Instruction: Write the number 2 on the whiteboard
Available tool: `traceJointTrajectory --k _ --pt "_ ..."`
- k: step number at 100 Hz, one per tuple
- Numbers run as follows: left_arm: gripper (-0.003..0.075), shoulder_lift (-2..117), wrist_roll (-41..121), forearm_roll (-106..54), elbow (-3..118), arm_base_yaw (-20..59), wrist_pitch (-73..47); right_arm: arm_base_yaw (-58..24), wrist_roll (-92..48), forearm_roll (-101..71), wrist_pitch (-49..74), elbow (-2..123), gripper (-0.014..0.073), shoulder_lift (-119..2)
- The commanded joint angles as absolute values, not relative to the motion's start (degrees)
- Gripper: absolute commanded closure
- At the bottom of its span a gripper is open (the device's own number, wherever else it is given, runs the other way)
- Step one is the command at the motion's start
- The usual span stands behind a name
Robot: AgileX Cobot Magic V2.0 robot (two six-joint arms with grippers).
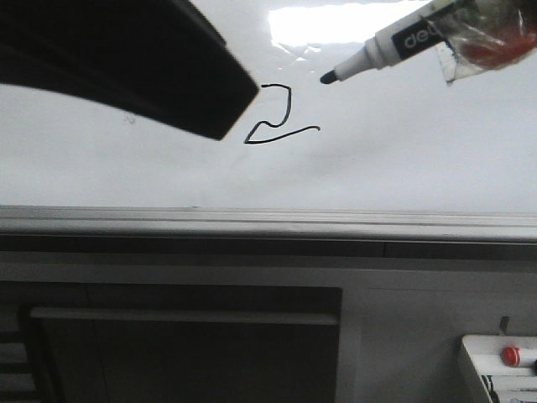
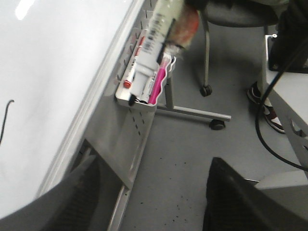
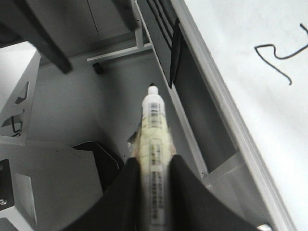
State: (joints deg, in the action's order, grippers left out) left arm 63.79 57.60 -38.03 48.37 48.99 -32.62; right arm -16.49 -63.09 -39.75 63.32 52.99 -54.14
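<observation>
The whiteboard (image 1: 403, 159) fills the upper front view, with a thin black number 2 (image 1: 277, 119) drawn near its middle. My right gripper (image 3: 155, 179) is shut on a white marker (image 3: 154, 125). In the front view the marker (image 1: 394, 40) comes in from the upper right, and its black tip (image 1: 327, 77) is just right of and above the 2. The 2 also shows in the right wrist view (image 3: 279, 57). My left gripper (image 2: 154, 202) is open and empty, and one of its black fingers (image 1: 151, 71) covers the board left of the 2.
A grey rail (image 1: 268, 222) runs under the board. A small white tray with a red marker (image 1: 503, 357) sits at the lower right. A pen tray with markers (image 2: 144, 89) hangs on the board's stand. A wheeled chair (image 2: 211, 91) and cables (image 2: 262, 110) are on the floor.
</observation>
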Motion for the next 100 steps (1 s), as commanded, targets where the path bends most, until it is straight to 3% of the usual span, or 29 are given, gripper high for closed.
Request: traceJointTrajectory --k 1,20,55,100 --pt "0.0279 65.62 58.92 -40.16 52.53 49.44 -29.61 -16.25 -65.74 -43.66 60.1 54.43 0.0558 -53.69" --pt "0.0279 69.86 61.07 -40.16 56.81 49.44 -29.52 -16.25 -67.02 -44.62 54.05 54.65 0.0558 -53.69" --pt "0.0279 73.65 68.35 -40.08 61.78 49.44 -29.52 -16.25 -67.43 -44.62 55.0 54.65 0.0558 -53.69" --pt "0.0279 73.65 72.74 -40.08 63.28 49.44 -31.54 -16.25 -81.1 -44.62 55.17 54.65 0.0558 -53.69"
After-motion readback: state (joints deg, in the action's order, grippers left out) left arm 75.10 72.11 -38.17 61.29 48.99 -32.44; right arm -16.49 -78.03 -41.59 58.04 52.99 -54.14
